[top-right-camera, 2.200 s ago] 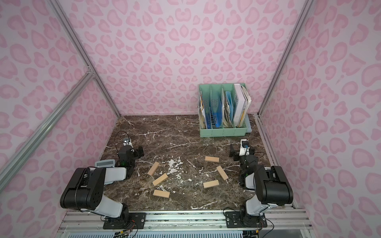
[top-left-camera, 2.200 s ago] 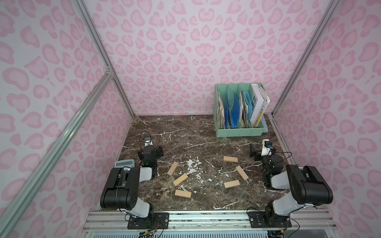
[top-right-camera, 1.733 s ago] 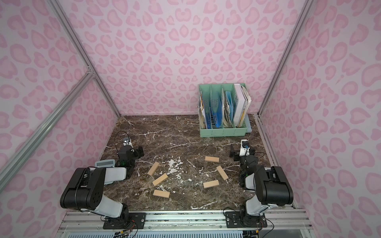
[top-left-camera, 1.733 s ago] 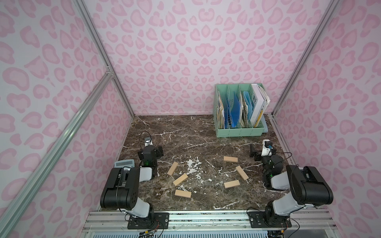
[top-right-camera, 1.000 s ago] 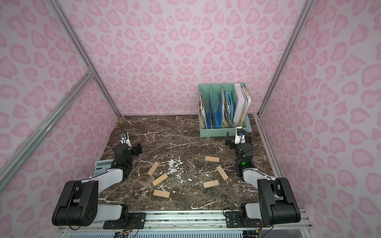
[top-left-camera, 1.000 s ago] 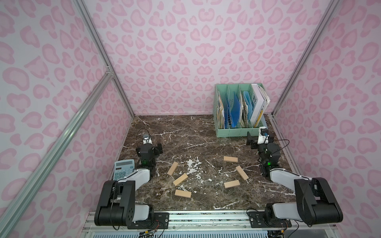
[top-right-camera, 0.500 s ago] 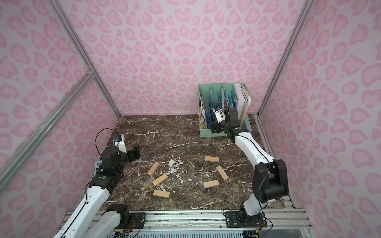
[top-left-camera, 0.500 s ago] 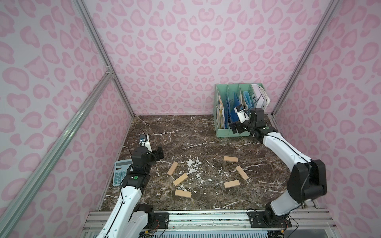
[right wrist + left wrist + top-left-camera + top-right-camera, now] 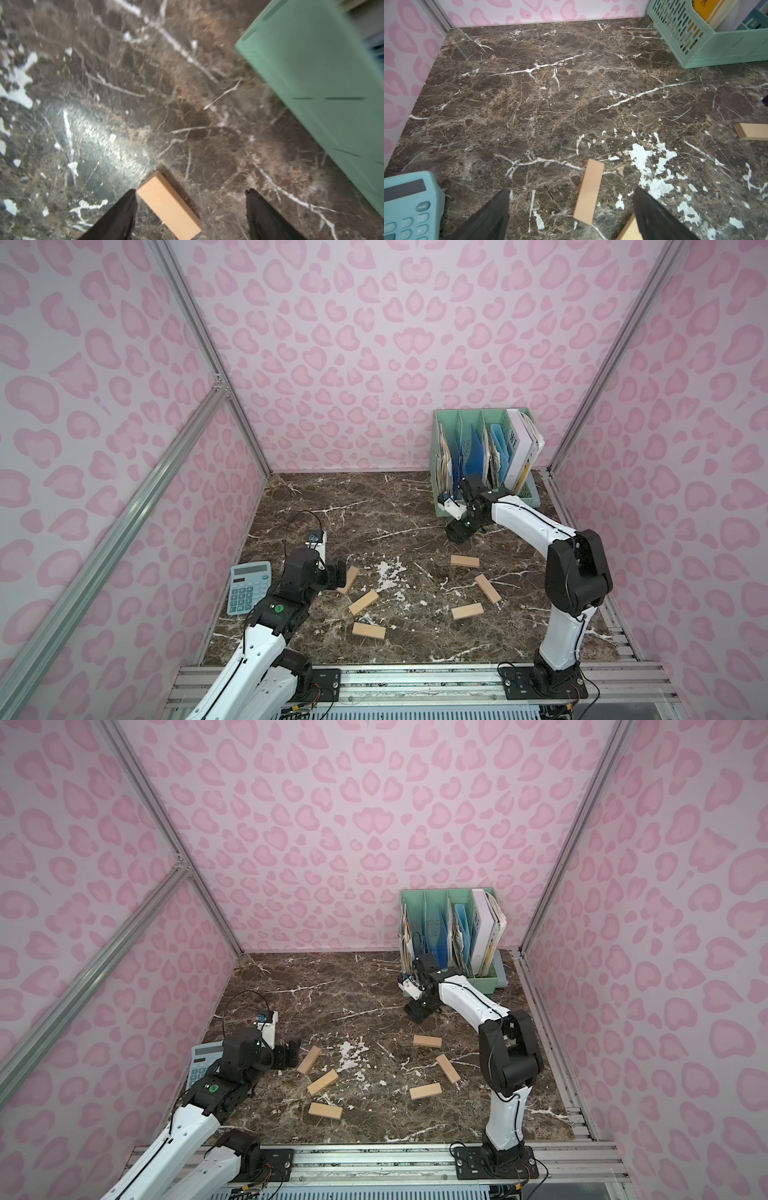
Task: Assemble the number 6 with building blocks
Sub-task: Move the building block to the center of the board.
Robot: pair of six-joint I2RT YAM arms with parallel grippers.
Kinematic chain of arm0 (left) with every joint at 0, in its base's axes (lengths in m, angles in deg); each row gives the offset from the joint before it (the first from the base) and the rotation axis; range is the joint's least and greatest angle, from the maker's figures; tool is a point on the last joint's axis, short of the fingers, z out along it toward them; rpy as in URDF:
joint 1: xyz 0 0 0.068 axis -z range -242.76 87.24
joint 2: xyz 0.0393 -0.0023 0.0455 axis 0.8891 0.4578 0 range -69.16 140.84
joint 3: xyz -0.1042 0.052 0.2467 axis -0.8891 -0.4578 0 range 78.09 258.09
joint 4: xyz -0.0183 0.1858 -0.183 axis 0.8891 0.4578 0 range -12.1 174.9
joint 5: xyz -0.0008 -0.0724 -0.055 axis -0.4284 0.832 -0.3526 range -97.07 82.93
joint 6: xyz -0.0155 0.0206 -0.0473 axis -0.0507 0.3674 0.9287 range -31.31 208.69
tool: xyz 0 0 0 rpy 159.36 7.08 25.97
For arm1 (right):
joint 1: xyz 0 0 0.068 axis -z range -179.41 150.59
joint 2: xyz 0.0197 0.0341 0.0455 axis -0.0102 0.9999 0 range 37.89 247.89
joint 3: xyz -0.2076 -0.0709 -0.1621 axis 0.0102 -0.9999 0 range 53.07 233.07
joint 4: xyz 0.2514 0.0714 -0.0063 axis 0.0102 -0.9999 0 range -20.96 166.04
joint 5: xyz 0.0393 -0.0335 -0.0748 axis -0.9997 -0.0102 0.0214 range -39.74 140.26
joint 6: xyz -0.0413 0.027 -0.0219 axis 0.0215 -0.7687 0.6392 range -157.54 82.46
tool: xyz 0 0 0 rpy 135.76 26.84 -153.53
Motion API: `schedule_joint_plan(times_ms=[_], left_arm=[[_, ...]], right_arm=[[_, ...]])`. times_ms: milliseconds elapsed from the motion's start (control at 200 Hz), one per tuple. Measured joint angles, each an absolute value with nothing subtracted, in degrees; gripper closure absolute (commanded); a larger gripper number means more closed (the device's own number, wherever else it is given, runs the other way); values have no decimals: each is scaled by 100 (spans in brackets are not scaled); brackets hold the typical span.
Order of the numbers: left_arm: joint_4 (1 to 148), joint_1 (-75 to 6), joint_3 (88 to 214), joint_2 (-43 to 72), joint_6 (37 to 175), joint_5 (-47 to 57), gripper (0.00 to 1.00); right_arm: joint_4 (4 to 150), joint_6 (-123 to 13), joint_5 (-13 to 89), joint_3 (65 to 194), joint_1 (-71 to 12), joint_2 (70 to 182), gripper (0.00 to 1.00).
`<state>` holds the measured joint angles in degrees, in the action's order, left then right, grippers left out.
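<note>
Left claw (image 9: 571, 191) gaping, brown marble tabletop (image 9: 374, 506), pink leopard-print walls (image 9: 374, 344)

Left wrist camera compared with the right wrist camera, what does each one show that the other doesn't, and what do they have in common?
Only the left wrist view shows the calculator, the pink wall and two building blocks near the open left gripper. Only the right wrist view shows the right gripper plainly, open, with a single block lying near it. Both show the marble tabletop and the green file organizer, which is blurred in the right wrist view.
</note>
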<state>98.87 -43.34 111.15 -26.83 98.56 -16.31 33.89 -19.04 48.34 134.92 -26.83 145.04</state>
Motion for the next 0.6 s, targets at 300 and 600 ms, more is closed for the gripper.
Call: schedule_joint_plan(times_ms=[300,600], left_arm=[[10092,-3831,11476,-2143,9751,-1766,4],[10103,-3658,11544,-1927,9751,-1996,3]], right_arm=[[3918,-1294,5258,11778,-3133,13962,15],[4669,-726,5536,11225,-2932,13603,16]])
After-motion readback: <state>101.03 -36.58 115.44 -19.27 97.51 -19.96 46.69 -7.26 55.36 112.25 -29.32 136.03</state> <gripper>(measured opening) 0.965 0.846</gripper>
